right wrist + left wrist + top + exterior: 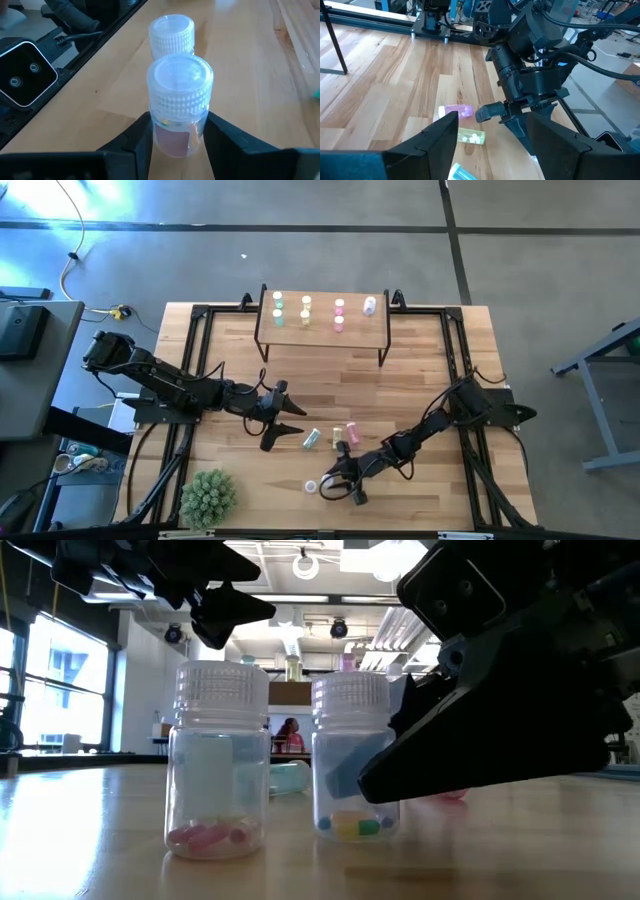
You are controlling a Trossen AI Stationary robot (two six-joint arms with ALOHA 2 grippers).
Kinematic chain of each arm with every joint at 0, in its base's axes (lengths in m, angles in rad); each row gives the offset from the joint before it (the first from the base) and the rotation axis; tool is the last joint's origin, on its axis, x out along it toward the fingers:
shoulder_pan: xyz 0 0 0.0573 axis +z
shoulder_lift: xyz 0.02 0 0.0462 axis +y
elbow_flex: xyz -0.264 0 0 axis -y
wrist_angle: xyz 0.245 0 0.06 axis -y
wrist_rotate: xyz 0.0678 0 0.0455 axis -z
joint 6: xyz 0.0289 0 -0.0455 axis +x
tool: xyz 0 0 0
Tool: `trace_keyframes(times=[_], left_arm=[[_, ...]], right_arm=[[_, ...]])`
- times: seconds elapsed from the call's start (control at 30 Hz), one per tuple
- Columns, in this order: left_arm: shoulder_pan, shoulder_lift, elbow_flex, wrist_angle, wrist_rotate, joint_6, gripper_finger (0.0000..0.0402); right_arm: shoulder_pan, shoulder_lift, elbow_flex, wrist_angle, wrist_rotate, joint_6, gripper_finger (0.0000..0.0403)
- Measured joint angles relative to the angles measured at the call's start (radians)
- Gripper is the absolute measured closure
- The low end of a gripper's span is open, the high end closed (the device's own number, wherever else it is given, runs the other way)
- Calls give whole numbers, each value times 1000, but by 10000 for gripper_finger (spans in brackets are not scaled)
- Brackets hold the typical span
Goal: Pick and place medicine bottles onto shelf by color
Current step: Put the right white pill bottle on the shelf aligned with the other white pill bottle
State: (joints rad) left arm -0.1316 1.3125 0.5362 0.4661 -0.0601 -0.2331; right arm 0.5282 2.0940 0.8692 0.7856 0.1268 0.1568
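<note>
Two upright clear bottles with ribbed clear caps stand on the table near its front edge. The one nearer my right arm, on the right in the low view (pixel 355 760), is between the fingers of my right gripper (pixel 177 137). The other (pixel 171 32) stands just beyond it, free (pixel 215 775). My left gripper (pixel 285 422) is open and empty above the table's middle. Below it a green (pixel 311 439), a yellow (pixel 338 436) and a pink bottle (pixel 352 434) lie on their sides. The shelf (pixel 325 335) at the far edge carries several bottles, standing in colour groups. My right gripper pinches the nearer bottle's clear body (pixel 172 137) just under its cap, one finger (pixel 142 137) on each side. The fingers come level, slanting from the table's right and far side. The bottle stands upright with its base on the table (pixel 352 837).
A spiky green plant ball (pixel 208 498) sits at the table's near left corner. A black frame (pixel 205 315) runs round the tabletop. A small black camera (pixel 22 75) stands at the front edge beside the two upright bottles.
</note>
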Motion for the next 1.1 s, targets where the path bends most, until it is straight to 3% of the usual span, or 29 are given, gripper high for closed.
trace_keyframes(times=[0.27,0.57,0.77,1.1], left_arm=[[0,0,0,-7,0,0,177],[0,0,0,-29,0,1,177],[0,0,0,-30,0,1,177],[0,0,0,-29,-40,1,177]], right_arm=[[0,-116,-1,-149,50,-7,265],[0,-277,-1,-277,207,-110,265],[-5,-428,-1,-411,410,-186,265],[-39,-663,-1,-491,771,-285,265]])
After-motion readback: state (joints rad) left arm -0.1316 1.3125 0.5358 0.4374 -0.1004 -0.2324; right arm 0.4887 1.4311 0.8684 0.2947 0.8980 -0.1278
